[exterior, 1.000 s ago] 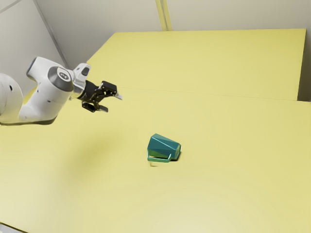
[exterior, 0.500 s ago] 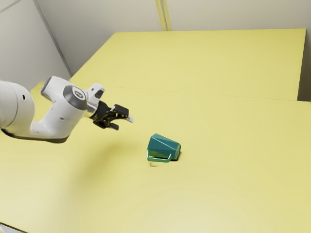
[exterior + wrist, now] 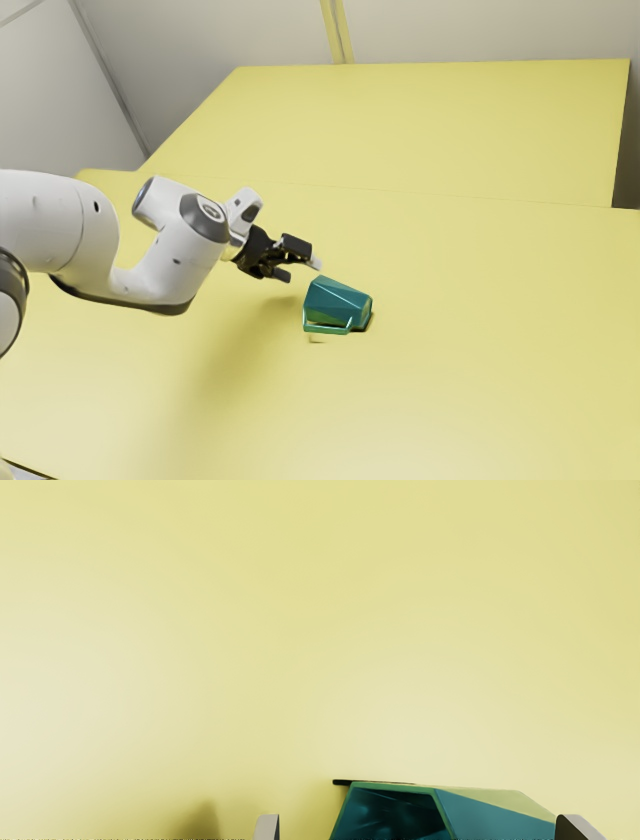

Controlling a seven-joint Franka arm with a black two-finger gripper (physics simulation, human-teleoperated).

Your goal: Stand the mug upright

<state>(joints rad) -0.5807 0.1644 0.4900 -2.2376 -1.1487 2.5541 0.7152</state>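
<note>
In the exterior view my gripper [image 3: 303,270] is just off the mug, on the exterior view's left and slightly above it. A teal, faceted mug [image 3: 336,302] lies on its side on the yellow table, its handle toward the bottom of the exterior view. In the wrist view my gripper [image 3: 417,827] is open, its two tips far apart. The mug [image 3: 495,820] shows between them, with its dark hollow mouth facing the camera; its lower part is cut off there.
The yellow table [image 3: 480,390] extends widely around the mug. A pale wall [image 3: 480,30] stands behind the table's far edge. The hand's shadow falls on the tabletop.
The arm has moved toward the exterior view's right and down, bringing my open gripper from well away to close beside the mug. The mug has not moved.
</note>
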